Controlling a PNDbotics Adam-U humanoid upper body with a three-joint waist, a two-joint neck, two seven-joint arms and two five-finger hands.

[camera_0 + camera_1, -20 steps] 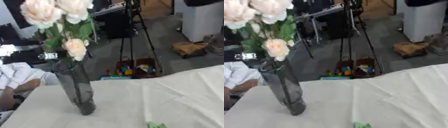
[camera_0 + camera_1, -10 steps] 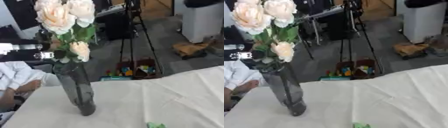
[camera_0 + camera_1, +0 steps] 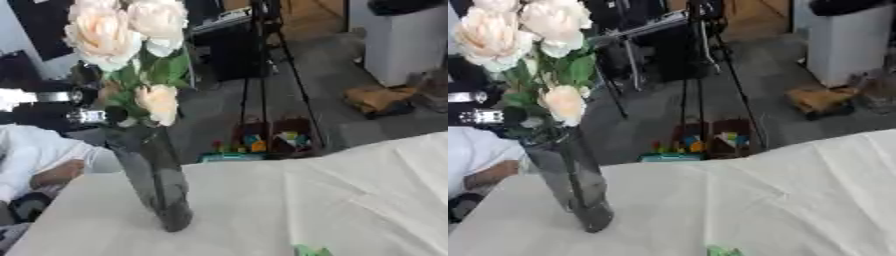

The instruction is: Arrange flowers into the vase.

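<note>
Dark smoky glass vase (image 3: 156,182) stands on the tabletop (image 3: 350,200) at lower left of frame, base on the white cloth, long axis near vertical w/ top tilted slightly toward upper left. Inside it: a bunch of flowers (image 3: 127,37), stems running down thru the glass, leaves bunched at the rim.

Count: 1 vase; 3 cream-peach blooms clear, i.e. 2 big ones side by side at upper left, 1 smaller bud (image 3: 563,103) hanging lower just above the rim. A 4th pale bloom may sit at the very top edge, can't tell. Blooms face up and a bit toward the camera; stems follow the vase axis.

Small green scrap (image 3: 311,251) lies on the cloth at bottom edge, right of the vase and well apart from it; shape unclear.

Robot hands: left one shows in both views, at left beside the flowers, open; right one out of view.

Bkgd, upper centre: black tripod (image 3: 702,75) on grey floor, low box of coloured bits (image 3: 262,142) just past the tabletop's far edge.
</note>
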